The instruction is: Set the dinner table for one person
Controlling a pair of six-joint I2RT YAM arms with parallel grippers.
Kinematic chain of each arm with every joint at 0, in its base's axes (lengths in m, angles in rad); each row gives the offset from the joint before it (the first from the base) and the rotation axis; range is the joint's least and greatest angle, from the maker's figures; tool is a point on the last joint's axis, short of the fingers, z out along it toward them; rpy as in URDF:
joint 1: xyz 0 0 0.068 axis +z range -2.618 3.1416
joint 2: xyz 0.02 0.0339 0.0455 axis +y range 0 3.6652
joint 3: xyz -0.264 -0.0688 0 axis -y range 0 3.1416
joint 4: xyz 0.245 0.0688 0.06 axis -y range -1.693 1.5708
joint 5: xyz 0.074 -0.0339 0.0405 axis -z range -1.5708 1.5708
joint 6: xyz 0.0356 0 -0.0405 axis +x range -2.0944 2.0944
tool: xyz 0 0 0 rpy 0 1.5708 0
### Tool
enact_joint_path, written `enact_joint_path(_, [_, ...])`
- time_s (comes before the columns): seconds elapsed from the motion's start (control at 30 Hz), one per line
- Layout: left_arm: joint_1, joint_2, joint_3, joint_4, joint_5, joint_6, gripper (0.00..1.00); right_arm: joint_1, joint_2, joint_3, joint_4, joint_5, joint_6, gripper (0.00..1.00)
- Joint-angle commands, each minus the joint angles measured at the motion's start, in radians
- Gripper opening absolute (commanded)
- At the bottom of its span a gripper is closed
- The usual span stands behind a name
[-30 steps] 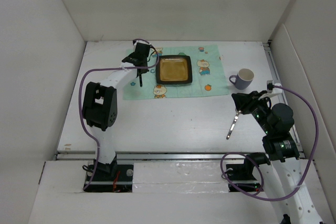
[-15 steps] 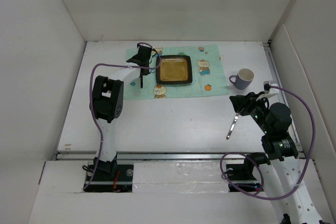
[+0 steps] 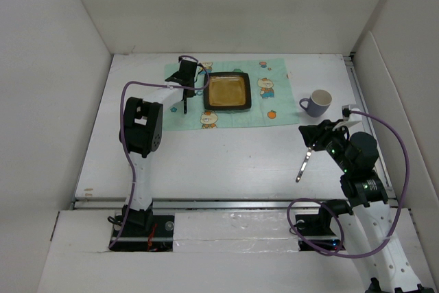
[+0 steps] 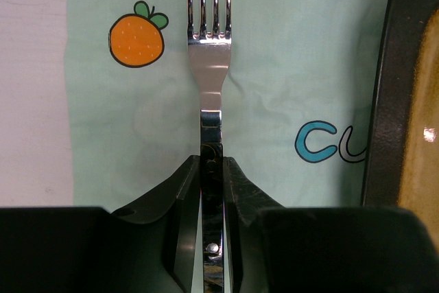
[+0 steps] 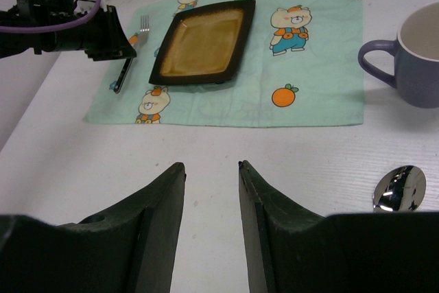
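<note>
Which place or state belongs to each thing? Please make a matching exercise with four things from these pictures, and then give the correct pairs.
Things:
1. fork
2. square plate
3. mug
4. spoon

Places or states:
A. lies on the bare dinner table, near the right gripper
B. stands on the table, to the right of the placemat
C. held between the jaws of the left gripper, over the placemat
D. sits on the middle of the placemat

Pairs: 1-C, 2-D, 3-B, 4-A

Matte white dinner table [image 3: 226, 159] (flat)
</note>
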Motion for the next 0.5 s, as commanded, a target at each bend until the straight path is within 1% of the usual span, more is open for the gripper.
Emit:
enact_joint_path(0.0, [0.000,-0.009,0.042,0.020,-0.003,0.005,0.15,0.008,-0.011,0.007,0.007,0.026,-0.013,0.43])
enact_joint_path(0.13, [0.000,-0.010,0.026,0.015,-0.019,0.008,0.15,0.008,-0.028,0.036,-0.010,0.058,-0.009,0.43])
enact_joint_path(0.43, [0.000,0.002,0.039,-0.002,-0.017,0.008,0.16,0.008,-0.029,0.071,-0.034,0.061,-0.010,0.43])
enact_joint_path(0.47, [0.000,0.007,0.043,-0.009,-0.019,0.008,0.20,0.008,-0.031,0.071,-0.039,0.069,-0.010,0.43])
